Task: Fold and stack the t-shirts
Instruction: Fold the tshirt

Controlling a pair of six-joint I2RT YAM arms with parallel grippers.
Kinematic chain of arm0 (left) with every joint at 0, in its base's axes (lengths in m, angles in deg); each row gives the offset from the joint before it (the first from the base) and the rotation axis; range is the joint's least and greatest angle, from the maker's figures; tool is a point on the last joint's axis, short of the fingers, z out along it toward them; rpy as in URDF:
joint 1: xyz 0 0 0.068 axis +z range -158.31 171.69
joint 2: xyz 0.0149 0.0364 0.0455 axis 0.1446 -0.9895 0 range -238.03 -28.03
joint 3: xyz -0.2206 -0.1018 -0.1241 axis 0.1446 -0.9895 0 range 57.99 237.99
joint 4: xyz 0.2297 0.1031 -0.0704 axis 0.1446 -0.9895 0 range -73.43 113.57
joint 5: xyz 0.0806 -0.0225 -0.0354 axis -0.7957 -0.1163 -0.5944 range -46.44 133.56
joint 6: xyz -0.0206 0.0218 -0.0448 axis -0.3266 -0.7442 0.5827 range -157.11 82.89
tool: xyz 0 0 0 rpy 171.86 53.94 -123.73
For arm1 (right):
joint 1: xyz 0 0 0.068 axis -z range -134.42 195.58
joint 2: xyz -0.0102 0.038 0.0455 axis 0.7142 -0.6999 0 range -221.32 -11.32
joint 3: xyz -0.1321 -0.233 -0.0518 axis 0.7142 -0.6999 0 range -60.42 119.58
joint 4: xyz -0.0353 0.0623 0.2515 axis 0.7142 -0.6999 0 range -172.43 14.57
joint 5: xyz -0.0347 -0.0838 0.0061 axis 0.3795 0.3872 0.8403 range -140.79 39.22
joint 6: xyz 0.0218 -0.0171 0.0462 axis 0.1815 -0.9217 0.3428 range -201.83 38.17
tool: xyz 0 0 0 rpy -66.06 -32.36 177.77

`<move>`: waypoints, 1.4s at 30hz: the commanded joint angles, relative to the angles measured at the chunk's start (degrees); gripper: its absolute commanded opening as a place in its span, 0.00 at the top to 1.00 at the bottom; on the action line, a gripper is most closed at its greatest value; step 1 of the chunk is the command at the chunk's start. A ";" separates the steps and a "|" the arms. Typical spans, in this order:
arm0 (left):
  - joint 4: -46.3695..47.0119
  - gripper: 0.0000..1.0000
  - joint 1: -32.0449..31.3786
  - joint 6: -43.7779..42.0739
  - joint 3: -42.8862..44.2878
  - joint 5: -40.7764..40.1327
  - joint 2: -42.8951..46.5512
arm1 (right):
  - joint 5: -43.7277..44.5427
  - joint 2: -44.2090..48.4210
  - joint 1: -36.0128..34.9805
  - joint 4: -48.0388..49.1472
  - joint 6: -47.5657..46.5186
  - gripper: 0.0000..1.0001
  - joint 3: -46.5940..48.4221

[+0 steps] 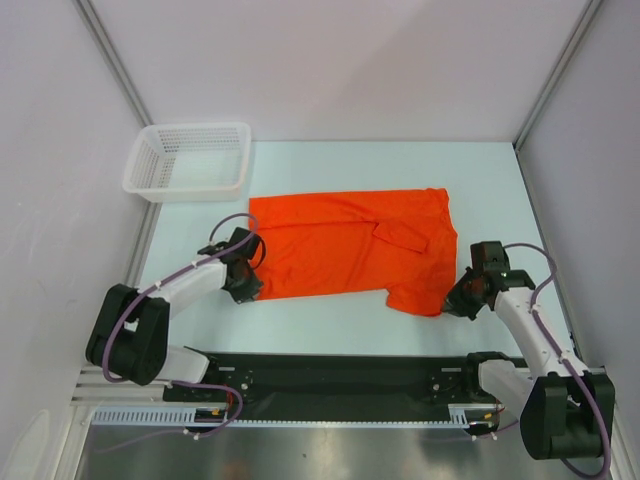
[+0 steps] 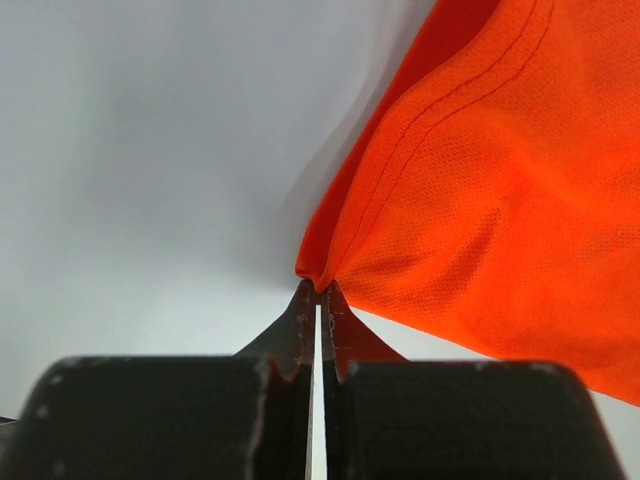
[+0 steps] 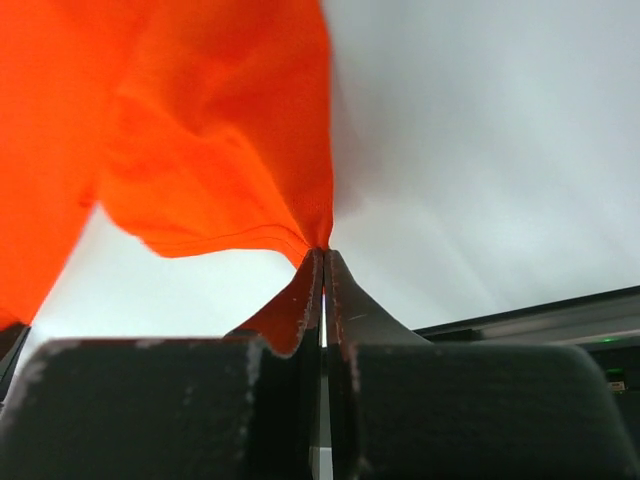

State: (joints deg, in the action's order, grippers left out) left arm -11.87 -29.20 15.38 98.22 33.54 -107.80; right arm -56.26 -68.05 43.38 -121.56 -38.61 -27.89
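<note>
Pinching the orange t-shirt point(image 1: 350, 245), left gripper point(image 2: 320, 289) and right gripper point(image 3: 322, 256) have jaws clamped on it.

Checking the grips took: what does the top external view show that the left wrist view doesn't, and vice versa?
Only the top view: the whole t-shirt partly folded, the white basket beyond it at far left, the right gripper at its near right corner. Only the left wrist view: jaws shut, pinching a corner of cloth. Both: the left gripper on the orange shirt.
</note>
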 commanded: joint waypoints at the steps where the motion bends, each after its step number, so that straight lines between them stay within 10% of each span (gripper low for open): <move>1: -2.60 1.00 0.14 -1.60 0.55 -2.72 3.03 | -1.11 1.01 -0.26 -2.38 -3.05 1.00 4.99; 21: -15.10 1.00 1.90 -11.88 34.99 -7.47 -13.55 | -8.24 -19.54 3.24 4.73 -11.05 1.00 32.67; 42: -15.63 1.00 7.61 -16.54 52.67 -4.57 -32.73 | -12.98 -41.96 4.31 11.41 -11.23 1.00 54.30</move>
State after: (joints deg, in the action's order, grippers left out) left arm -27.08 -22.33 0.30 147.85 28.71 -139.82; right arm -67.95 -108.60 47.64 -112.40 -49.12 22.56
